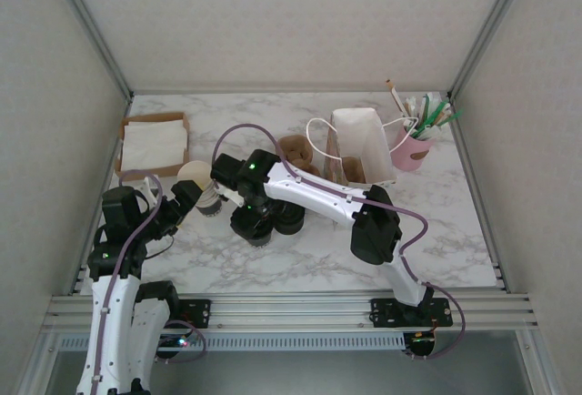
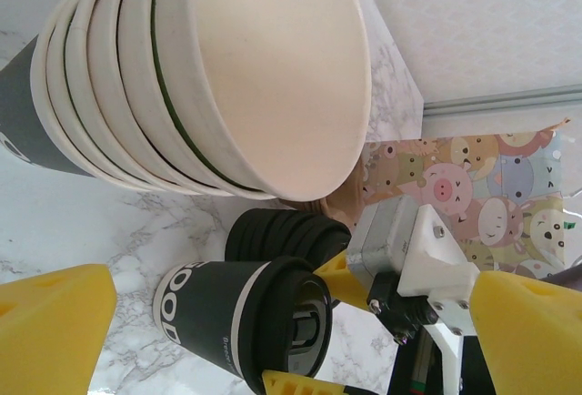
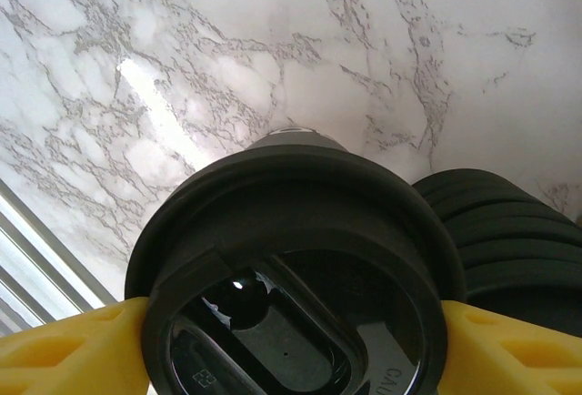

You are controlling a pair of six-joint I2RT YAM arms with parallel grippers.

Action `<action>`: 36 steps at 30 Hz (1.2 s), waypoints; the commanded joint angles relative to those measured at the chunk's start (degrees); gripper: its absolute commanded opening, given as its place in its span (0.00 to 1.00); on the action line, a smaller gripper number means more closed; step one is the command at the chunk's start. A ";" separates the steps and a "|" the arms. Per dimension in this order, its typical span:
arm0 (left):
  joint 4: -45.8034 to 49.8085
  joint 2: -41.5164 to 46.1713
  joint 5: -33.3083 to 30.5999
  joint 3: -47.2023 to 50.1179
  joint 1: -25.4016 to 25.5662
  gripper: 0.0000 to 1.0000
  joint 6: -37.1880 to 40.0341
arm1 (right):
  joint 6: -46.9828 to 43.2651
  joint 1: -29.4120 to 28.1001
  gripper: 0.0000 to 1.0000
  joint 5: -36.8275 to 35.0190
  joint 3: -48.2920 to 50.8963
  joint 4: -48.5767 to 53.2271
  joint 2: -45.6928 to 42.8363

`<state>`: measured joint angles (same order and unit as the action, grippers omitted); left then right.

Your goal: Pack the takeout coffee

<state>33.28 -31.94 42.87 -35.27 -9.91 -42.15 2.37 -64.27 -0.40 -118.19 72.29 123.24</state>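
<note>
The takeout coffee (image 2: 214,313) is a dark-sleeved paper cup with a cream rim and a black lid (image 3: 291,277). It stands on the marble table (image 1: 300,263) beside a squat stack of black lids (image 2: 282,231). My right gripper (image 3: 291,349) reaches down over it, its yellow fingers (image 3: 68,349) open on either side of the lid rim. From above, the right gripper (image 1: 257,217) covers the cup. My left gripper (image 1: 186,197) hangs open beside the tall stack of lidless cream cups (image 2: 227,76), holding nothing.
A white paper bag (image 1: 364,145) with handles stands open at the back. Next to it are a brown cup carrier (image 1: 296,154) and a pink cup of straws and sticks (image 1: 414,149). A box of napkins (image 1: 155,145) sits at the back left.
</note>
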 commanded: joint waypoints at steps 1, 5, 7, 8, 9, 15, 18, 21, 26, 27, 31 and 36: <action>-0.10 0.05 0.18 -1.82 -0.46 1.00 0.97 | 0.75 0.21 0.74 -0.57 -1.68 1.36 -0.24; -0.07 0.08 0.18 -2.15 -0.46 1.00 0.93 | 1.10 0.22 0.73 -0.75 -1.47 1.35 -0.67; -0.05 0.04 0.15 -2.50 -0.46 1.00 1.02 | 1.31 0.27 0.72 -0.66 -1.34 1.36 -0.80; 0.11 0.04 -0.02 -2.74 -0.47 1.00 1.17 | 1.40 0.20 0.72 -0.57 -1.33 1.34 -0.81; 0.25 -0.05 -0.15 -2.94 -0.46 1.00 1.34 | 1.49 0.22 0.72 -0.52 -1.31 1.36 -0.96; 0.36 -0.44 -0.25 -3.67 -0.48 1.00 1.55 | 2.11 0.19 0.72 0.78 -0.91 1.01 -2.27; 0.32 -0.57 -0.25 -3.98 -0.46 1.00 1.63 | 2.30 0.15 0.72 0.93 -0.21 0.66 -2.81; 0.55 -0.92 -0.27 -4.61 -0.37 1.00 2.06 | 2.63 0.04 0.72 1.08 0.53 0.48 -3.30; 1.37 -1.57 -0.58 -6.33 -0.20 1.00 3.15 | 3.66 -0.05 0.72 1.75 2.52 -0.52 -5.53; 1.73 -1.70 -0.91 -7.00 -0.13 1.00 3.59 | 4.01 -0.02 0.72 1.96 3.10 -0.81 -6.17; 2.77 -2.72 -1.72 -9.51 0.24 1.00 5.08 | 5.08 -0.15 0.72 3.01 5.44 -2.01 -8.80; 3.38 -4.96 -2.00 -12.50 0.68 1.00 6.42 | 6.45 -0.14 0.72 2.97 9.24 -3.58 -12.64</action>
<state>35.40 -36.10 41.78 -45.19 -9.65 -37.91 7.11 -64.27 1.76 -110.93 69.60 113.84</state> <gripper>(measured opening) 0.996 0.722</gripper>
